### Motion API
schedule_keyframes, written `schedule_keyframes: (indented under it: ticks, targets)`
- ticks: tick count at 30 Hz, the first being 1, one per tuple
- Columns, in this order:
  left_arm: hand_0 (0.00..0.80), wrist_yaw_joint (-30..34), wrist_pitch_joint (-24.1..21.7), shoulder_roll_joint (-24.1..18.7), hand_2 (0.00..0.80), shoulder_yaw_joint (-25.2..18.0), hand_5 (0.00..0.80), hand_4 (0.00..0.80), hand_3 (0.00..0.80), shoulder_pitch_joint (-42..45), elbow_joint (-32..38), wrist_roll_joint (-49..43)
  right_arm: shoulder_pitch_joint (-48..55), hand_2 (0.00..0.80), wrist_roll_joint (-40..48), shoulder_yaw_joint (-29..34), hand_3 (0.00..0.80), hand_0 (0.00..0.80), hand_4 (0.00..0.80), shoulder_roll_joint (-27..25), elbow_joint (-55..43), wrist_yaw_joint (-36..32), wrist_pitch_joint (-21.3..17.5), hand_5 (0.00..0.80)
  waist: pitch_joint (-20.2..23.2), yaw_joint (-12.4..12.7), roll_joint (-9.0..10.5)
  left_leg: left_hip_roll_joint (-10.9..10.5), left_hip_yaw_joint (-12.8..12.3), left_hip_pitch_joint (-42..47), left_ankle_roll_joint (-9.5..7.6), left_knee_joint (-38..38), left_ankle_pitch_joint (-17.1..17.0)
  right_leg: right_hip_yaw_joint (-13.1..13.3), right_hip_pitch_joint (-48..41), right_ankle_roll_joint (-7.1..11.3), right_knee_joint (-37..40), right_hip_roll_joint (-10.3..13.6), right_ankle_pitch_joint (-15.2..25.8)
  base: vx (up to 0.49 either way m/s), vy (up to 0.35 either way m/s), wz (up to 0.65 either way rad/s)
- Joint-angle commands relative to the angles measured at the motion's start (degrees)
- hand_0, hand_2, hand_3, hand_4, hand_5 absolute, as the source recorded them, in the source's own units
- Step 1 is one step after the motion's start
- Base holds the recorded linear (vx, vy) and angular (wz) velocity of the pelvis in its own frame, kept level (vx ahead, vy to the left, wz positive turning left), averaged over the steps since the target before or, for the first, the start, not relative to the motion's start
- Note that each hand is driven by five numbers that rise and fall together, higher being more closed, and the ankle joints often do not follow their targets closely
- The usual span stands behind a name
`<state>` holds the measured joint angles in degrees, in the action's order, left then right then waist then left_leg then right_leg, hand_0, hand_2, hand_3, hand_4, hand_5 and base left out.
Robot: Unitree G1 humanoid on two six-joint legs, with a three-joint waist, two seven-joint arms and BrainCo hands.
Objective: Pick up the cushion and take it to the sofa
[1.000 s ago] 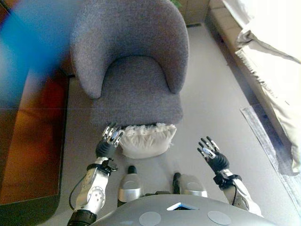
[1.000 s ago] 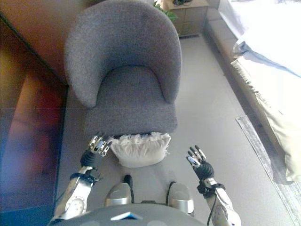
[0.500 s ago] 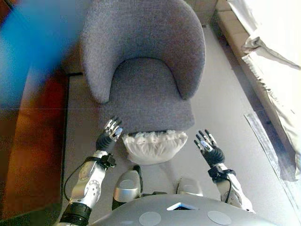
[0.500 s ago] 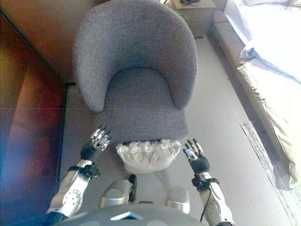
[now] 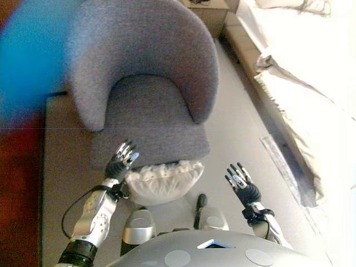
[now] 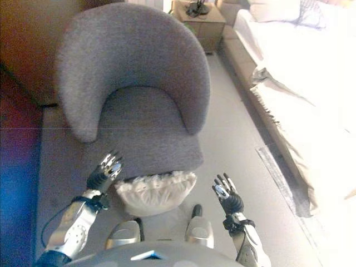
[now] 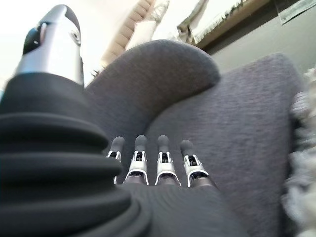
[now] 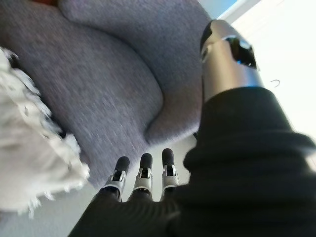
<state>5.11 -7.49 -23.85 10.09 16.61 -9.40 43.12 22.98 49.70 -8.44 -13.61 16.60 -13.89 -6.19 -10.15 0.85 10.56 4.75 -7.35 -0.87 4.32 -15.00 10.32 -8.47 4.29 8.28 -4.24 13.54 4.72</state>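
Left eye view shows the cushion (image 5: 161, 181) leaning against the armchair (image 5: 147, 83), unheld; my left hand (image 5: 121, 161) and right hand (image 5: 240, 183) flank it, fingers spread. Pickup and carrying remain.

Bare floor (image 5: 239, 133) open right of cushion (image 5: 161, 181), armchair (image 5: 147, 83) close behind it, bed (image 5: 311, 94) far right

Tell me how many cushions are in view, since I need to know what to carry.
1. One white fringed cushion lies on the floor against the front of the grey armchair, between the left hand and right hand. Others may be hidden.
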Motion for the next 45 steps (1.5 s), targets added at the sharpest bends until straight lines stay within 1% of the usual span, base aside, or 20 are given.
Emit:
schedule_keyframes:
  ticks: [1,2,4,7,9,10,14,17,22,26,29,31,33,35,36,37,39,41,43,45]
  targets:
    - [0.0,1.4,-1.6,-1.2,0.0,-1.5,0.0,0.0,0.0,0.0,6.7,-4.0,0.0,0.0,1.0,0.6,0.0,0.0,0.0,-1.8,-4.0,-3.4,1.1,0.0,-1.1,0.8,0.49,1.0,3.9,-1.2,-2.64,-2.4,2.7,1.1,1.1,6.07,0.4,6.4,5.7,0.155,-0.26,0.27]
    - [0.0,1.4,-2.1,-1.5,0.0,-1.5,0.0,0.0,0.0,0.3,6.5,-4.8,-0.6,0.0,0.7,0.0,0.0,0.0,0.0,-2.3,-3.4,-3.7,1.1,0.0,-1.0,1.3,0.79,1.8,3.5,-0.8,-2.29,-2.7,2.9,-0.3,0.3,6.22,1.1,5.9,5.0,0.122,-0.236,0.29]
    - [0.0,0.1,-2.2,-2.1,0.0,-1.2,0.0,0.0,0.0,0.4,6.0,-6.7,-2.0,0.0,0.2,-1.3,0.0,0.0,0.0,-3.5,-2.9,-3.2,1.1,0.0,-0.9,1.6,0.9,2.1,4.4,-0.2,-2.1,-3.2,3.5,0.2,0.4,6.42,0.5,5.0,4.6,0.144,-0.23,0.23]
    - [0.0,0.7,-1.5,-2.3,0.0,-1.7,0.0,0.0,0.0,-0.1,4.8,-3.1,-3.6,0.0,-0.4,-3.2,0.0,0.0,0.0,-5.0,-4.2,-1.5,0.3,0.0,-1.0,1.2,0.1,3.8,2.2,1.8,-1.61,-1.4,2.0,-0.9,1.3,5.9,-1.6,4.2,3.2,0.093,-0.133,0.15]
    - [0.0,1.5,-1.4,-1.6,0.0,-1.8,0.0,0.0,0.0,-0.9,3.9,-2.4,-3.9,0.0,-1.0,-3.0,0.0,0.0,0.0,-5.1,-4.0,-0.6,-1.3,0.0,-1.3,0.9,-0.78,4.7,0.0,2.4,-1.06,0.6,-0.2,-2.7,0.6,5.47,-1.9,3.9,2.6,0.03,-0.07,0.14]
    - [0.0,2.1,-1.0,-1.1,0.0,-1.6,0.0,0.0,0.0,-1.3,3.6,-1.3,-4.1,0.0,-1.7,-2.9,0.0,0.0,0.0,-5.0,-3.7,-0.1,-2.3,0.0,-1.3,0.8,-1.34,4.8,0.1,3.0,-0.65,2.4,-1.2,-3.3,0.4,5.48,-1.9,3.8,2.4,0.008,-0.018,0.4]
    - [0.0,1.2,-1.3,0.8,0.0,-0.5,0.0,0.0,0.0,-0.9,4.3,-2.6,-4.8,0.0,-5.0,-2.6,0.0,0.0,0.0,-5.3,-3.9,2.7,-4.3,0.0,-0.3,0.8,-3.08,4.3,2.0,6.1,-0.33,9.5,-3.6,-3.1,0.1,5.74,-1.0,3.3,1.9,-0.016,0.007,0.43]
    - [0.0,0.8,-1.7,1.3,0.0,-0.2,0.0,0.0,0.0,-0.8,4.4,-3.9,-5.1,0.0,-6.0,-2.7,0.0,0.0,0.0,-5.1,-4.3,3.6,-5.3,0.0,0.3,0.6,-4.01,3.7,2.1,7.3,-0.43,11.4,-4.0,-2.9,0.2,5.75,-0.7,3.2,1.9,-0.022,0.022,0.1]
    - [0.0,0.3,-2.2,1.6,0.0,-0.5,0.0,0.0,0.0,-1.5,4.1,-4.6,-6.9,0.0,-10.8,-3.4,0.0,0.0,0.0,-4.9,-4.0,4.7,-7.2,0.0,1.3,0.2,-5.27,3.0,0.8,9.5,-0.34,14.5,-4.7,-3.8,-0.3,5.94,0.9,3.1,2.3,-0.01,0.033,-0.03]
    - [0.0,0.3,-1.8,0.9,0.0,-0.6,0.0,0.0,0.0,-3.9,3.6,-4.9,-9.5,0.0,-18.0,-4.9,0.0,0.0,0.0,-6.2,-4.6,7.3,-8.2,0.0,2.4,0.2,-6.36,2.9,0.0,10.4,0.09,18.1,-6.7,-5.0,-1.3,5.64,2.5,2.4,2.4,-0.023,0.016,-0.04]
    - [0.0,3.2,-0.7,0.9,0.0,-0.7,0.0,0.0,0.0,-5.7,4.1,-3.1,-11.2,0.0,-15.7,-5.2,0.0,0.0,0.0,-6.8,-6.4,6.3,-7.3,0.0,2.5,0.1,-6.78,2.9,0.1,10.4,0.35,18.8,-7.4,-5.6,-1.7,5.37,2.4,2.2,2.1,-0.03,0.013,0.04]
    - [0.0,7.7,1.9,1.2,0.0,-0.7,0.0,0.0,0.0,-6.6,5.7,1.7,-12.1,0.0,-8.9,-4.6,0.0,0.0,0.0,-6.7,-9.1,2.5,-5.3,0.0,2.4,0.0,-7.09,2.8,0.3,10.8,0.4,19.0,-7.4,-6.0,-1.9,5.17,2.3,2.3,1.9,-0.009,0.019,0.11]
    - [0.0,17.7,8.1,3.2,0.0,-0.1,0.0,0.0,0.0,-7.2,8.0,12.6,-12.8,0.0,4.1,-4.1,0.0,0.0,0.0,-4.7,-11.9,-10.6,-1.4,0.0,2.6,-0.1,-7.5,2.6,0.3,11.4,0.27,19.2,-7.1,-6.4,-2.4,5.0,2.7,2.3,1.8,0.004,0.015,0.09]
    - [0.0,29.1,17.4,6.3,0.0,1.0,0.0,0.0,0.0,-7.3,8.1,28.8,-12.9,0.0,16.8,-4.7,0.0,0.0,0.0,-1.1,-11.9,-26.2,2.7,0.0,3.0,-0.1,-8.02,2.7,-0.1,12.0,0.35,19.3,-6.7,-6.7,-3.1,5.01,2.8,2.4,1.5,0.022,0.012,0.06]
    - [0.0,33.2,20.8,7.3,0.0,1.6,0.0,0.0,0.0,-7.4,7.7,34.6,-13.2,0.0,21.9,-5.1,0.0,0.0,0.0,-0.1,-11.2,-31.6,5.0,0.0,3.2,0.0,-8.14,2.7,-0.4,12.1,0.45,19.3,-6.6,-6.8,-3.2,5.07,2.9,2.5,1.4,0.037,0.006,0.06]
    - [0.0,35.1,23.1,8.8,0.0,2.1,0.0,0.0,0.0,-7.7,7.3,37.8,-13.6,0.0,24.1,-5.3,0.0,0.0,0.0,1.6,-10.2,-34.7,6.4,0.0,3.6,0.0,-8.17,2.7,-0.4,12.2,0.5,19.3,-6.4,-6.9,-3.3,5.16,3.0,2.7,1.4,0.051,-0.008,0.05]
    - [0.0,37.6,24.4,10.4,0.0,5.0,0.0,0.0,0.0,-8.4,6.4,44.0,-15.4,0.0,28.9,-6.3,0.0,0.0,0.0,3.8,-8.8,-36.6,9.2,0.0,4.1,0.0,-8.27,2.7,-0.3,12.8,0.67,19.3,-6.1,-7.1,-3.8,5.29,2.9,2.6,1.1,0.065,-0.024,0.06]
    - [0.0,39.0,24.3,11.3,0.0,6.0,0.0,0.0,0.0,-8.0,5.9,45.6,-15.1,0.0,29.2,-6.6,0.0,0.0,0.0,5.0,-8.3,-36.3,9.3,0.0,4.5,0.0,-8.3,2.6,-0.2,13.1,0.73,19.3,-5.8,-7.2,-3.9,5.44,2.8,2.5,1.1,0.023,-0.015,0.02]
    - [0.0,40.1,23.3,11.8,0.0,5.9,0.0,0.0,0.0,-7.1,6.1,44.2,-14.0,0.0,29.5,-6.8,0.0,0.0,0.0,5.3,-8.4,-37.3,9.5,0.0,4.8,0.0,-8.25,2.7,-0.2,13.1,0.77,19.3,-5.5,-7.1,-3.7,5.48,2.9,2.4,0.9,0.0,0.0,0.0]
    - [0.0,42.2,23.5,11.5,0.0,4.8,0.0,0.0,0.0,-6.1,5.9,43.5,-12.2,0.0,31.0,-6.4,0.0,0.0,0.0,5.1,-8.9,-40.9,11.1,0.0,5.1,-0.2,-8.31,2.7,-0.4,12.9,0.8,19.5,-5.5,-6.8,-3.5,5.35,3.2,2.1,0.8,0.0,0.0,0.0]
